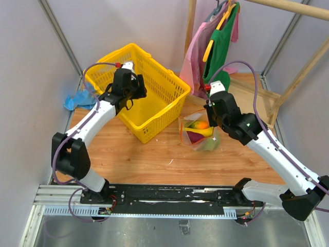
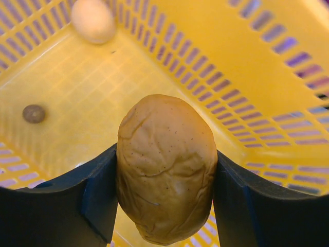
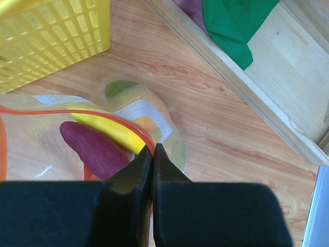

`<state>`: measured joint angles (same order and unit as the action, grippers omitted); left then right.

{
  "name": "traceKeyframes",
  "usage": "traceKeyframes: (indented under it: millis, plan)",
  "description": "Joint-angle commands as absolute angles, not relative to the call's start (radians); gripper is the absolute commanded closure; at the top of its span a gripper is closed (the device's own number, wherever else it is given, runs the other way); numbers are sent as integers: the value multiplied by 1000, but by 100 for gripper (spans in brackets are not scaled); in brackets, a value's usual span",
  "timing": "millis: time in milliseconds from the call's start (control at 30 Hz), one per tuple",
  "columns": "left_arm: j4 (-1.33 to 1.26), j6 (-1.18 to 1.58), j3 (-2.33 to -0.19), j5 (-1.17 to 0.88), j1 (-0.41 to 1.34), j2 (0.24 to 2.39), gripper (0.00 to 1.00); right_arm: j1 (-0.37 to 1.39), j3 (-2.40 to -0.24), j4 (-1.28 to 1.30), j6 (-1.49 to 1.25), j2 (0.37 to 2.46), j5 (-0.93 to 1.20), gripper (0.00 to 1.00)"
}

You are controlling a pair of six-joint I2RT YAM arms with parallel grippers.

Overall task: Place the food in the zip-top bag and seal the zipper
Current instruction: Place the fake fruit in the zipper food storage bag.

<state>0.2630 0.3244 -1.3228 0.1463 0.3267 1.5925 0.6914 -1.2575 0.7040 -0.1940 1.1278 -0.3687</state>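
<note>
My left gripper (image 1: 123,104) is down inside the yellow basket (image 1: 159,85), shut on a brown, wrinkled potato-like toy (image 2: 165,164) that fills the gap between its fingers (image 2: 97,195). The clear zip-top bag (image 1: 201,138) stands on the table right of the basket. My right gripper (image 1: 212,119) is shut on the bag's rim, on the red-orange zipper strip (image 3: 77,110). The bag mouth is open. Inside are a purple piece (image 3: 92,149), a yellow piece (image 3: 110,131), an orange fruit (image 1: 203,124) and a green piece (image 3: 119,87).
A pale egg-shaped toy (image 2: 92,19) and a small brown round piece (image 2: 34,113) lie on the basket floor. Clothes on hangers (image 1: 218,41) hang at the back right above a wooden ledge (image 3: 288,67). A blue cloth (image 1: 77,100) lies left of the basket.
</note>
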Motion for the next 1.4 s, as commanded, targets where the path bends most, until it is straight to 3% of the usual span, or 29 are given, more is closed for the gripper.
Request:
traceKeyframes:
  millis: [0,300,533,1133,1367]
  plan:
    - [146,217,-1254,49,375,1459,84,694,-1292,682,-208,1120,-385,99]
    - [-62,47,-1034,-87,516,1157,87,694,-1308,682,-224,1133,-357,99]
    - [-175,-85,-960,-199,659,1071,87,695,-1312,677,-238,1140,-333,99]
    - [-237,-289,-1022,-337,910,1251,79,693,-1313,681,-249,1137,-331,99]
    - [-237,-320,-1029,-294,939,1337,61,693,-1311,678,-243,1136,-328,99]
